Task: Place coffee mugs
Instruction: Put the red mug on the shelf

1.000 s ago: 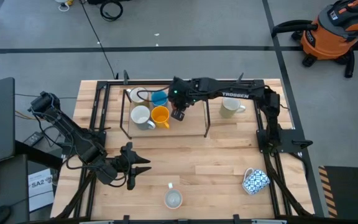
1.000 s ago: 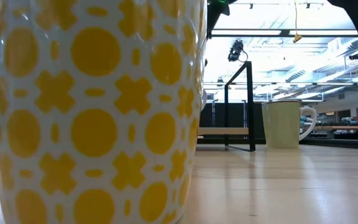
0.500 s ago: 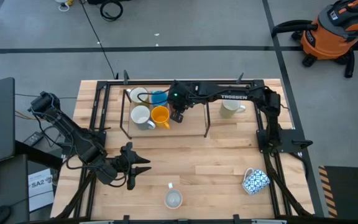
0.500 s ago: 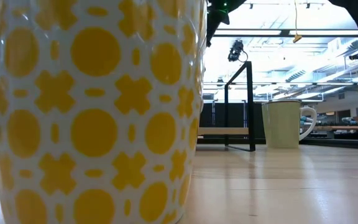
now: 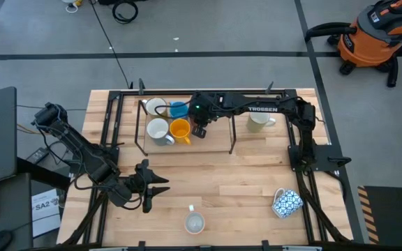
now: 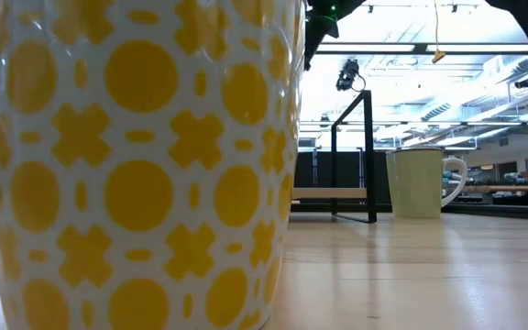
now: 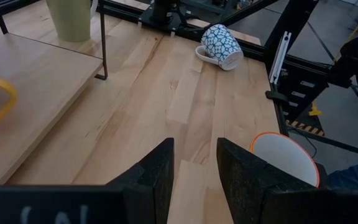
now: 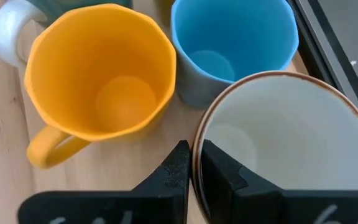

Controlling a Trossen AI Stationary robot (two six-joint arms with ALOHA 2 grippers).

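Pinched nearly together, the jaws of my right gripper (image 8: 191, 165) clamp the rim of a brown-rimmed mug (image 8: 278, 143) — one finger inside, one outside — so it hangs upright beside the orange mug (image 8: 95, 74) and blue mug (image 8: 232, 40) on the rack (image 5: 187, 148). My left gripper (image 7: 194, 165) waits spread and empty over the left part of the table — other mugs, including the patterned mug (image 5: 286, 202), remain off the rack.
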